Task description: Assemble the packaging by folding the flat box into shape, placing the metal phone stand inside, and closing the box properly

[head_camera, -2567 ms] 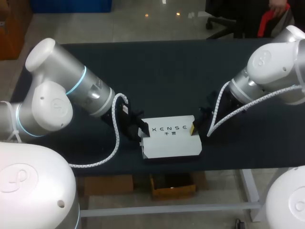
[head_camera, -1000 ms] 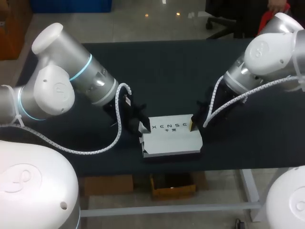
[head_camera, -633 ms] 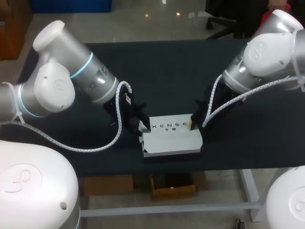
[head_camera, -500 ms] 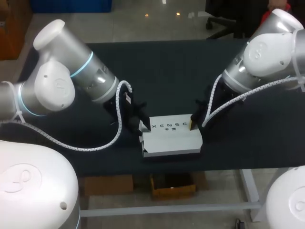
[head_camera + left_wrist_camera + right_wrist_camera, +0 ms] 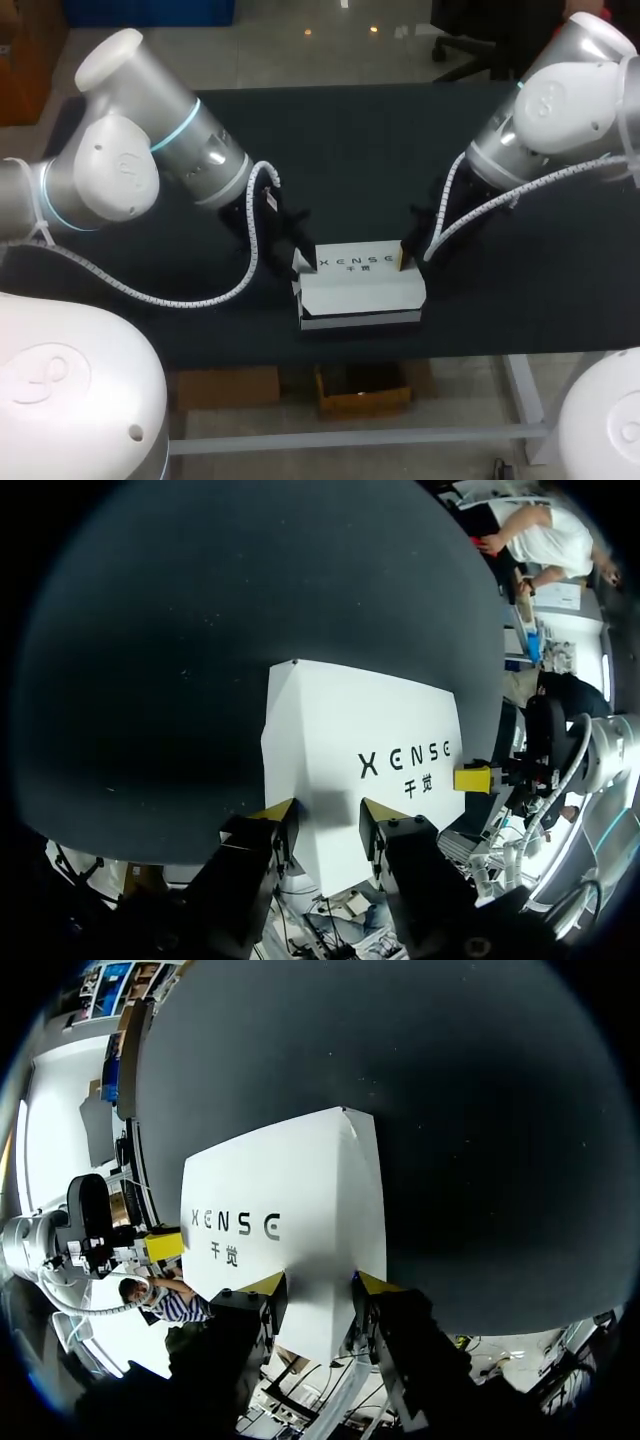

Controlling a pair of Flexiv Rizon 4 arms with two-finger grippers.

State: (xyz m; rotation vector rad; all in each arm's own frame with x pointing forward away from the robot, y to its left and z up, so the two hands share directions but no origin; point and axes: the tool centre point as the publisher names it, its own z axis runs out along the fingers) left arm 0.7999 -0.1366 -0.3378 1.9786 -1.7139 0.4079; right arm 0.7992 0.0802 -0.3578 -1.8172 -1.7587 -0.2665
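Head view: box (image 5: 360,290) lies near table's (image 5: 340,140) front edge.

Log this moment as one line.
white box: on table | left gripper: its left end | right gripper: its right end | phone stand: unseen

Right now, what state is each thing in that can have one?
box: folded into shape, printed side up, lying flat on the table.
left hand: at one end of the box; grip cannot be told.
right hand: at the opposite end; grip cannot be told.
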